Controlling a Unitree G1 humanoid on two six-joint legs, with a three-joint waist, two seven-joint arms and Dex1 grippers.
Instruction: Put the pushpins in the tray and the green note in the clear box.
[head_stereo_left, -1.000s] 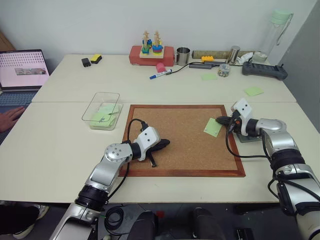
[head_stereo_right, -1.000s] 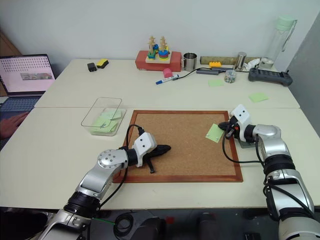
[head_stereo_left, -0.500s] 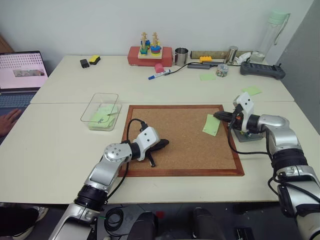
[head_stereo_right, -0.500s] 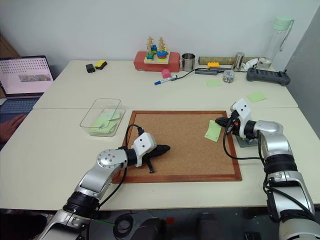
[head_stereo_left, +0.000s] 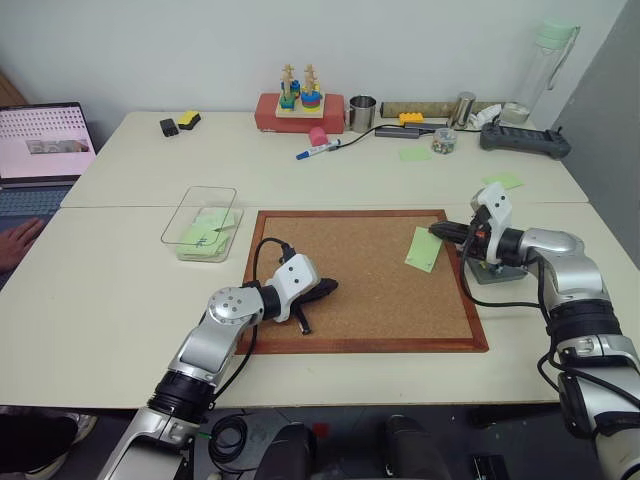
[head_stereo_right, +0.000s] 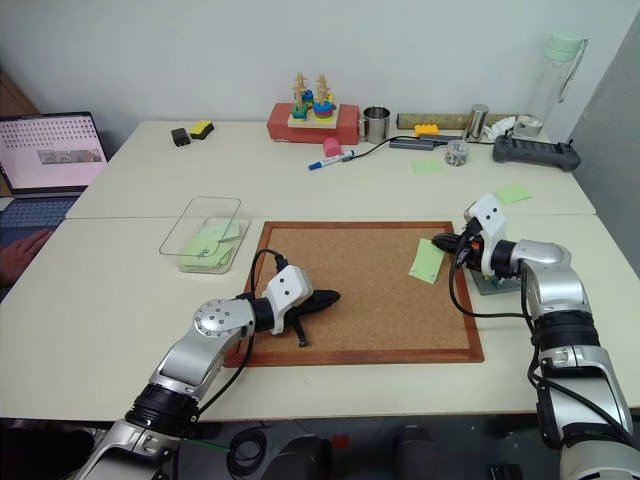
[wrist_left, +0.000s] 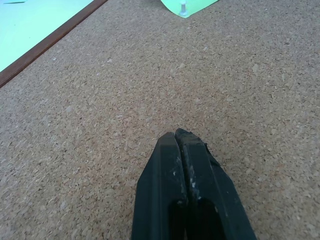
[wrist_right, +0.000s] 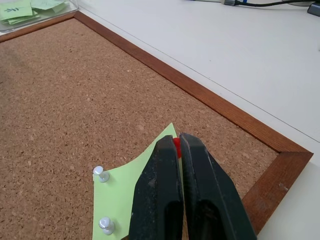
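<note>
In your head views, the corkboard (head_stereo_left: 368, 279) lies on the worktop (head_stereo_left: 120, 290), with the clear box (head_stereo_left: 203, 221), holding green slips, just beside its far left corner and the dark grey tray (head_stereo_right: 497, 283) just off its right edge, largely hidden behind the right arm. The green note (head_stereo_left: 424, 250) sits on the corkboard near that right edge. The right end effector (head_stereo_left: 437, 230) reaches in over the note's far corner; the left end effector (head_stereo_left: 330, 287) rests low over the corkboard's near left part, well apart from the note. Your right wrist view adds what the head views are too coarse to show: the right fingers (wrist_right: 160, 185) are pressed together on a red pushpin (wrist_right: 176, 146), a sliver of red visible between the tips above the note's corner, and two pale-headed pins (wrist_right: 101, 174) stand in the note's other edge. Your left wrist view shows the left fingers (wrist_left: 165, 185) fully closed on nothing, above bare cork, with a corner of the note and one pale pin ahead.
</note>
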